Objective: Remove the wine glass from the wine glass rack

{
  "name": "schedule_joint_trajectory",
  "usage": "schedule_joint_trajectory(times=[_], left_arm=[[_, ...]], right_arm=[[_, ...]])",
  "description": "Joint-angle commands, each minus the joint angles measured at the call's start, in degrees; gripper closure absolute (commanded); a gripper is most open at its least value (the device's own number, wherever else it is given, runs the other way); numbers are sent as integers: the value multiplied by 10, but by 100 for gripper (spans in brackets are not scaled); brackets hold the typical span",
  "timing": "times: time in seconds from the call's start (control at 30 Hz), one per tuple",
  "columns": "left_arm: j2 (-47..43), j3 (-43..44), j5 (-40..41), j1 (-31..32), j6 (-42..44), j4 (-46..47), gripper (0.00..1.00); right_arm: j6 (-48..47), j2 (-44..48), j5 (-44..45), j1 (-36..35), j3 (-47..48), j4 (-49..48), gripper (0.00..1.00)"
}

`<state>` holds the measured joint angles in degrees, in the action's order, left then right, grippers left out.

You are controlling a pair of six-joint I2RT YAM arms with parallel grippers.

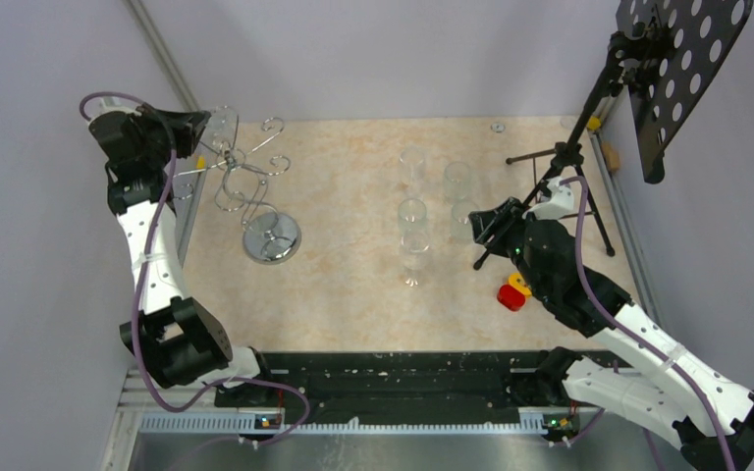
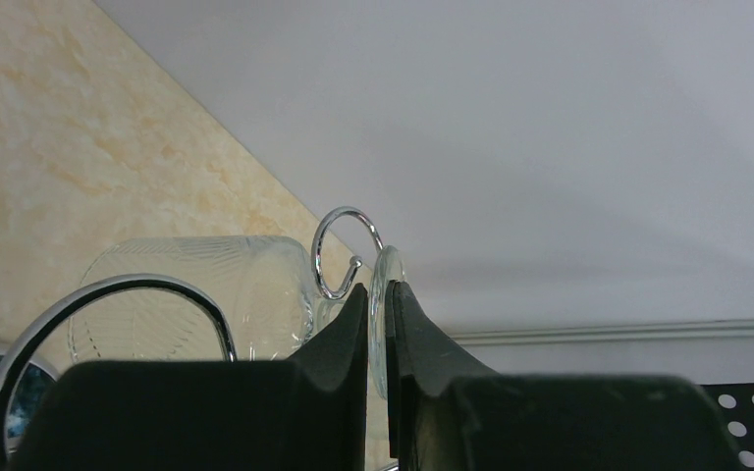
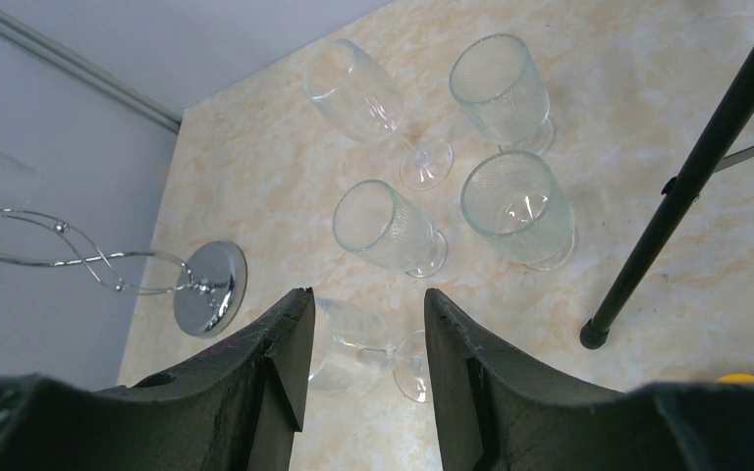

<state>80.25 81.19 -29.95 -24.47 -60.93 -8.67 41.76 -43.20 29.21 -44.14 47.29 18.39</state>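
Beige marble-look table (image 1: 353,285) with plain grey walls around it, pretty bare setup. Over on the far left stood the wine glass rack (image 1: 255,186), chrome loops all over the place. The wine glass (image 1: 221,126) was up at its back-left arm, right beside one of the curled hooks. The left gripper (image 2: 380,294) was pinched nearly closed on the thin round foot of that glass, with the ribbed bowl sticking out to the side in the wrist view. Honestly couldn't tell if the stem was still sitting in the wire or already free.

The right gripper (image 3: 365,314) hung over a bunch of glasses (image 3: 520,206) standing mid-table, its jaws apart and nothing between them. A black music stand (image 1: 682,69) stood at the back right, and a small red and yellow thing (image 1: 513,292) lay near the right arm.
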Motion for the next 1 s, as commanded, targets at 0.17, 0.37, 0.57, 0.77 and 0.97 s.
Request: schedule_joint_trajectory(times=[0.17, 0.37, 0.57, 0.77, 0.97], left_arm=[[-37, 49, 36, -23, 21, 33, 100], [-23, 52, 33, -30, 17, 109, 100], [-6, 49, 17, -30, 7, 185, 100], [-8, 52, 38, -29, 36, 215, 100], [-31, 36, 31, -29, 42, 267, 100]], right_arm=[[-1, 3, -4, -5, 8, -22, 53], [-2, 3, -6, -5, 9, -20, 53], [-2, 4, -6, -4, 8, -20, 53], [-2, 6, -8, -5, 8, -22, 53], [-2, 2, -15, -5, 7, -27, 52]])
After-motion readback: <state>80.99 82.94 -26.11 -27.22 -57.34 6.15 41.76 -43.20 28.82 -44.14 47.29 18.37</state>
